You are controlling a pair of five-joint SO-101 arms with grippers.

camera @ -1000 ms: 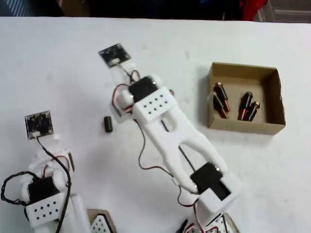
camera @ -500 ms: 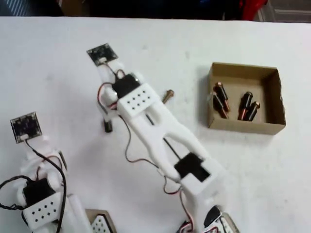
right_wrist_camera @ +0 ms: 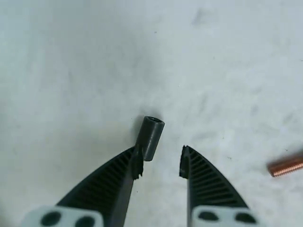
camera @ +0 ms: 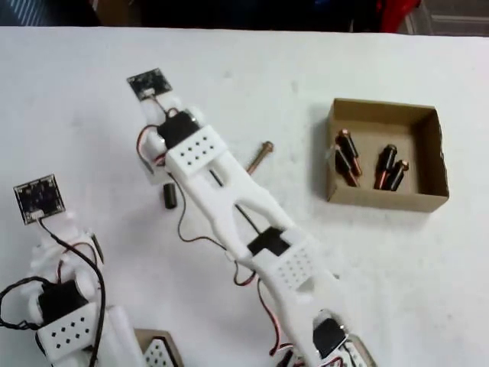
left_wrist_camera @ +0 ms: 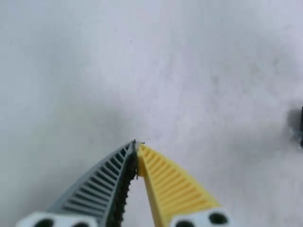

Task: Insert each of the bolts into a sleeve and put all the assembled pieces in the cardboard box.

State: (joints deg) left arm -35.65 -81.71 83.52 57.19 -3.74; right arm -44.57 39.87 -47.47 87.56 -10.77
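Hidden: in the high view the right arm (camera: 229, 191) covers its own claw; we see the sleeve (camera: 170, 196) just beside its wrist.
Cut off: the bolt (right_wrist_camera: 286, 165) runs off the right wrist view's edge. A dark shape (left_wrist_camera: 301, 126) at the left wrist view's edge is too clipped for us to name.
Right claw: the right gripper (right_wrist_camera: 160, 163) is spread wide and holds nothing. The sleeve lies by one fingertip; we cannot tell whether they touch.
Left claw: the left gripper (left_wrist_camera: 136, 147) has its tips pressed together, with nothing between them.
Box: the cardboard box (camera: 382, 200) holds assembled pieces (camera: 390, 168).
Room: on the table (camera: 92, 92) the bolt lies between the right arm and the box, apart from both. The sleeve is well away from the far edge.
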